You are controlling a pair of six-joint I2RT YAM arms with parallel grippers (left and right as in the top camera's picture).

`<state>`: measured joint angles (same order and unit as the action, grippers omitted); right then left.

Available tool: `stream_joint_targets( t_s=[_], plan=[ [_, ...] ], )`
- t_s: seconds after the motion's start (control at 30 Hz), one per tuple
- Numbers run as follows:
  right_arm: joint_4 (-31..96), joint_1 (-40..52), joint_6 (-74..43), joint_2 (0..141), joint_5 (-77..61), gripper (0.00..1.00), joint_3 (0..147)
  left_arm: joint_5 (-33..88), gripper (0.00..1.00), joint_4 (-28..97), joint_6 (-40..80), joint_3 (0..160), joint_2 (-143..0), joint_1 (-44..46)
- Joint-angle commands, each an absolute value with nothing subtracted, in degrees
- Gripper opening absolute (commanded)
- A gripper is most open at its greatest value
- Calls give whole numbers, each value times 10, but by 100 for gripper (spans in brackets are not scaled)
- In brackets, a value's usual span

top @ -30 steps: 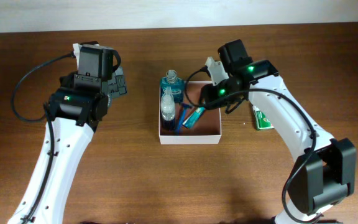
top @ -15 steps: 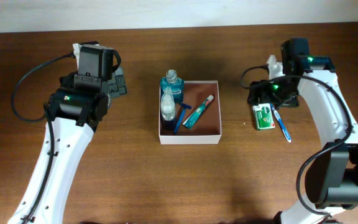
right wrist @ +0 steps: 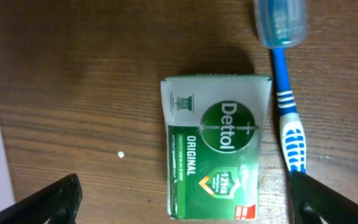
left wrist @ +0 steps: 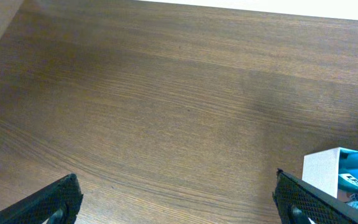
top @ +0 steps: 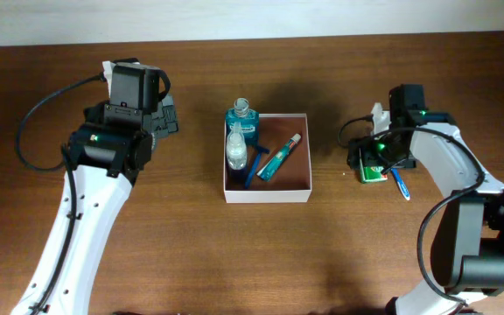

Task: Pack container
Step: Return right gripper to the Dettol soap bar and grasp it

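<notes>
The container (top: 267,196), a square white-walled box with a reddish-brown floor, sits mid-table. In it lie a clear bottle (top: 235,149), a blue razor (top: 253,167) and a teal toothpaste tube (top: 279,157). A teal mouthwash bottle (top: 243,122) stands at its back left corner. My right gripper (right wrist: 185,190) is open, its fingers straddling a green Dettol soap bar (right wrist: 216,146) that lies flat on the table. My left gripper (left wrist: 176,186) hangs open over bare wood, left of the container's corner (left wrist: 321,171).
A blue toothbrush (right wrist: 284,93) lies just right of the soap bar, close to my right finger (right wrist: 334,199). In the overhead view the soap (top: 372,166) and toothbrush (top: 400,184) sit about a hand's width right of the container.
My right gripper has left the container, swung right over the soap bar and opened wide. The toothpaste tube now lies free in the container. The left arm has not moved.
</notes>
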<state>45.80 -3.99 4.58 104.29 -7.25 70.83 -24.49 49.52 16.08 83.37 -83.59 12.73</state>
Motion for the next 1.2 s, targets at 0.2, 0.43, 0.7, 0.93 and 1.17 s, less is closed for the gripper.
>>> stream_joint_targets(
  t_s=[0.2, 0.43, 0.7, 0.93, 1.17],
  plan=[
    [418, -41, 77, 1037, -51, 100, 684, -253, 99, 494, 158, 839, -839, 126],
    [375, -41, 77, 1037, -51, 100, 655, -253, 99, 494, 158, 839, -839, 126],
    [367, -41, 70, 1037, -58, 88, 643, -253, 99, 494, 158, 839, -839, 126],
    [354, -41, 70, 1060, -58, 87, 635, -253, 99, 494, 158, 839, -839, 126],
    [352, -41, 70, 1064, -58, 82, 635, -253, 99, 494, 158, 839, -839, 126]
  ],
)
